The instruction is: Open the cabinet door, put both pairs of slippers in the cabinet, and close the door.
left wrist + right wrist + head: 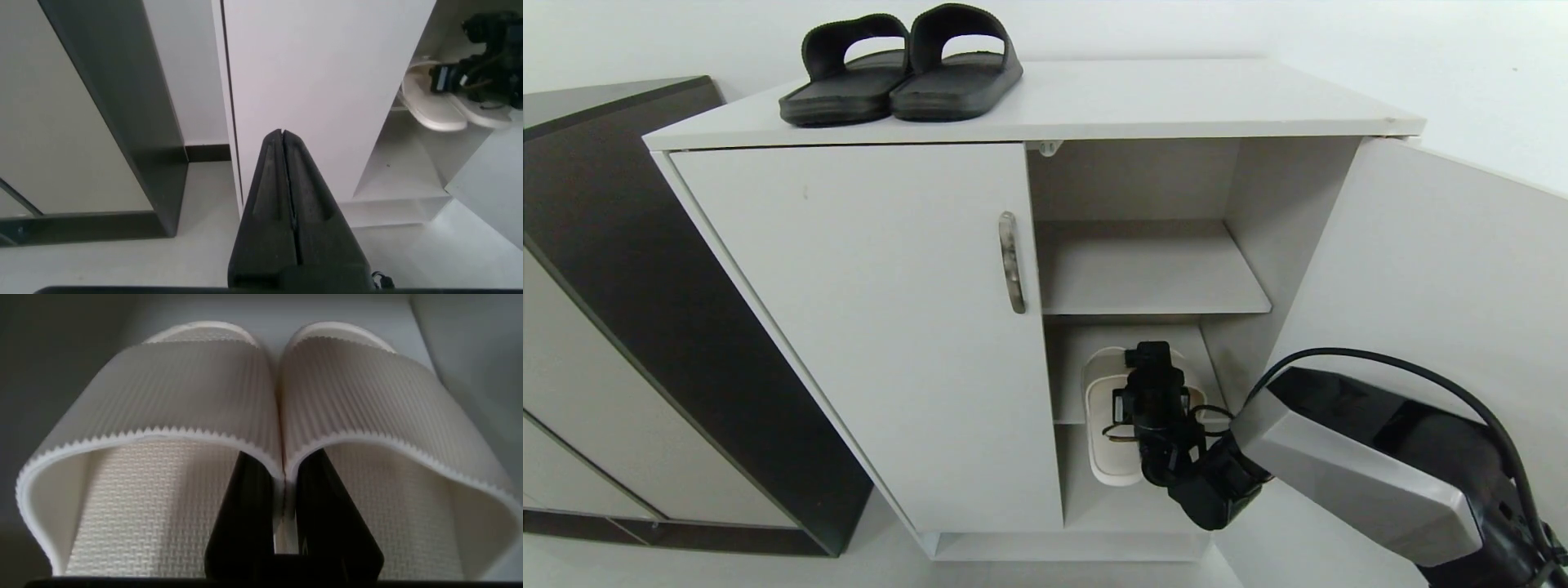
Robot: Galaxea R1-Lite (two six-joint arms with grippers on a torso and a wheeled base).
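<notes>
A pair of black slippers point(903, 69) lies on top of the white cabinet point(1176, 98). The cabinet's right door point(1421, 269) is swung open and its left door point(866, 327) is closed. My right gripper point(1147, 384) reaches into the open half at the lower shelf, shut on the white slippers point(1107, 425). In the right wrist view the gripper point(282, 498) pinches the two inner strap edges of the white slippers point(278, 416) together. My left gripper point(282, 143) is shut and holds nothing, low in front of the closed door.
The upper shelf point(1143, 278) is bare. A metal handle point(1010, 261) sits on the closed door's edge. A dark and light panelled unit point(621, 286) stands close to the cabinet's left. Bare floor point(204, 253) lies in front.
</notes>
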